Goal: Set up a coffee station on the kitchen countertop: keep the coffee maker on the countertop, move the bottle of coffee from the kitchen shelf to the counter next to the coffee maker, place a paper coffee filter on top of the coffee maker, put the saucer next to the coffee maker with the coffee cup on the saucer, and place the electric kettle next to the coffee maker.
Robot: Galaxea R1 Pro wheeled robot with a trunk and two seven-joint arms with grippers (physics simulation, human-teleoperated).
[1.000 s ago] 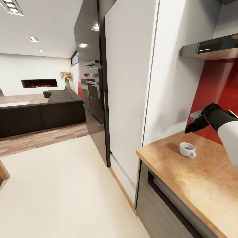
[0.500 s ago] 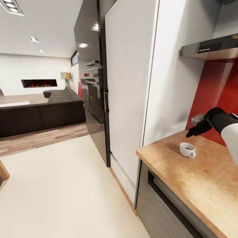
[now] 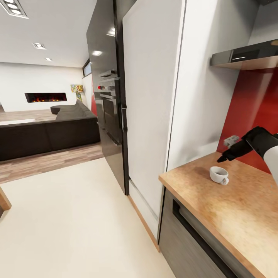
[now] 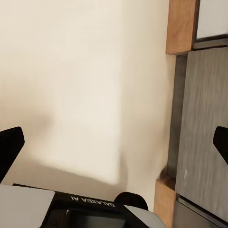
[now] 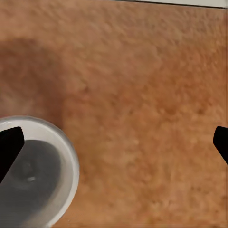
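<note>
On the countertop [image 3: 231, 200], near its end by the tall white cabinet [image 3: 154, 100], the coffee cup [image 3: 219, 174] stood upright and alone, handle turned toward the robot. Just above and behind it hung the right gripper [image 3: 224, 157], black fingers angled down at the wood, close to the cup's rim but apart from it. From the right wrist view the cup [image 5: 33, 173] sat under one fingertip [image 5: 9, 145] while the other fingertip [image 5: 221, 140] was far across the bare wood, so the fingers were spread wide and held nothing. Nothing but the cup stood on this stretch of the worktop!

Down low, the left gripper [image 4: 114, 142] pointed at the pale floor [image 4: 80, 85], its two dark fingertips at opposite edges of the left wrist view, released and empty, with grey cabinet fronts [image 4: 199, 123] beside it.

Behind the counter ran the red backsplash [image 3: 251, 108], with a dark shelf [image 3: 243, 58] above. Further off stood the black oven column [image 3: 108, 112], and beyond it a dark sofa [image 3: 46, 133] and a glowing fireplace [image 3: 45, 97].
</note>
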